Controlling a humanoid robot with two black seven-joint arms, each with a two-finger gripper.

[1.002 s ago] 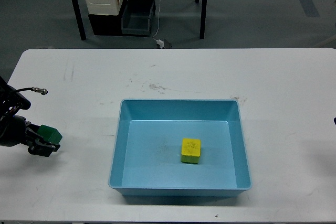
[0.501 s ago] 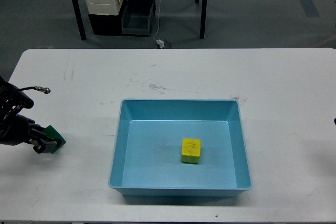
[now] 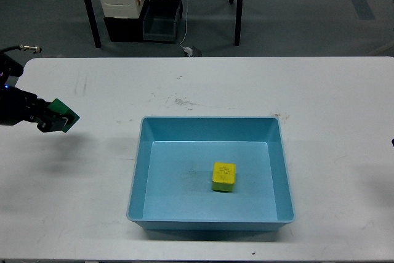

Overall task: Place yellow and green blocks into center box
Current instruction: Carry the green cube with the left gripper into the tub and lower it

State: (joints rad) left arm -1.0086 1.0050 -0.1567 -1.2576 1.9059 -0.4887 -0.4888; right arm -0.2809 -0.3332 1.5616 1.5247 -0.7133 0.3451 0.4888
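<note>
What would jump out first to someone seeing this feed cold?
Probably the blue box in the middle of the white table, with the yellow block sitting on its floor slightly right of center. Next, at the far left edge, the left gripper holds the green block lifted above the tabletop, well left of the box.

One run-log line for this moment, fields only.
left gripper: shut on green block, lifted off table | yellow block: in blue box | right gripper: not in view | next: carry green to box
</note>
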